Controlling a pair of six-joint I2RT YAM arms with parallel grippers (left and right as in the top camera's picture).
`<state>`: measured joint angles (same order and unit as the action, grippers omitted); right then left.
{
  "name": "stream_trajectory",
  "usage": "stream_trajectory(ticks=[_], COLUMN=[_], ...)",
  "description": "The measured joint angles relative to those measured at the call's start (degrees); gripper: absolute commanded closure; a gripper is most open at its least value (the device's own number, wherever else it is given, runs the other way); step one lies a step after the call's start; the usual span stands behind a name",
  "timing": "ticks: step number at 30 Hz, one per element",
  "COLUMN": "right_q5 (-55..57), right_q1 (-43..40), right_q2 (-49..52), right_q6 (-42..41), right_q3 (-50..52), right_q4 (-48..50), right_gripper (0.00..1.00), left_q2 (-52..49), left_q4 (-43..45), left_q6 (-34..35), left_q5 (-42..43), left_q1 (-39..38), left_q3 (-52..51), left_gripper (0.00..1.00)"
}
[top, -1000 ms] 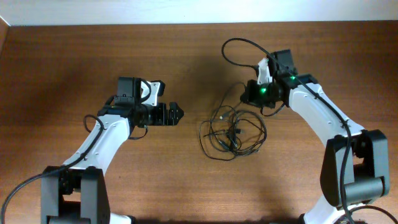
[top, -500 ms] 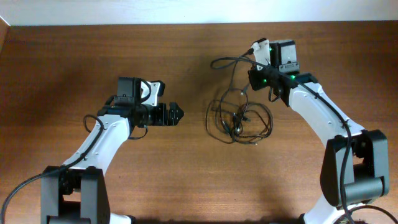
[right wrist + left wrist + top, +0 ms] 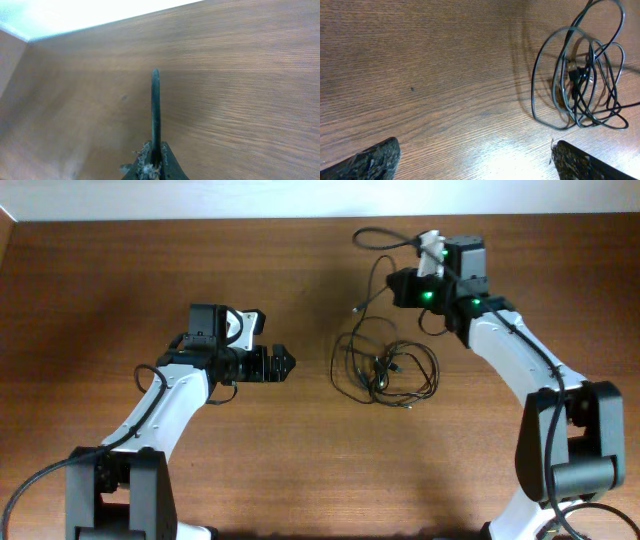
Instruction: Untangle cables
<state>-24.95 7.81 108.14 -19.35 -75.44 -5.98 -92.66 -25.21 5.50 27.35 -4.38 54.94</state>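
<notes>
Fig.: R gripper (image 3: 400,284) with jaws pinched on one strand of the cables (image 3: 383,370) — bundle lies on table (image 3: 100,280) btwn arms. L gripper (image 3: 283,364) spread wide, empty. Best practice: lift slowly while L pins bundle — avoids tightening knots.

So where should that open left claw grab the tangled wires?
Probably the lone outer loop of the cables, coming from the left gripper's side: it arcs clear of the knot, so open fingers can straddle one strand, opposite the right gripper's hold.
</notes>
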Motion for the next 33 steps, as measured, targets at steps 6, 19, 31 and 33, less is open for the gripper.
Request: stream_trajectory(ticks=[6, 19, 31, 33], right_q5=[7.30, 29.92, 11.37, 6.82], right_q1=[-4.94, -6.19, -2.25, 1.79], right_q2=[0.04, 5.75, -4.68, -3.80], right_q6=[-4.72, -5.09, 3.23, 3.87], right_q3=[-0.04, -0.44, -15.91, -15.34], right_q4=[-4.72, -12.26, -40.48, -41.94], right_gripper=[0.96, 0.46, 0.43, 0.75], left_q2=[0.00, 0.00, 0.00, 0.00], left_q4=[0.00, 0.00, 0.00, 0.00], left_q6=[0.00, -0.02, 0.00, 0.00], left_q5=[0.00, 0.00, 0.00, 0.00], left_q1=[0.00, 0.00, 0.00, 0.00], left_q3=[0.00, 0.00, 0.00, 0.00], left_gripper=[0.01, 0.01, 0.01, 0.01])
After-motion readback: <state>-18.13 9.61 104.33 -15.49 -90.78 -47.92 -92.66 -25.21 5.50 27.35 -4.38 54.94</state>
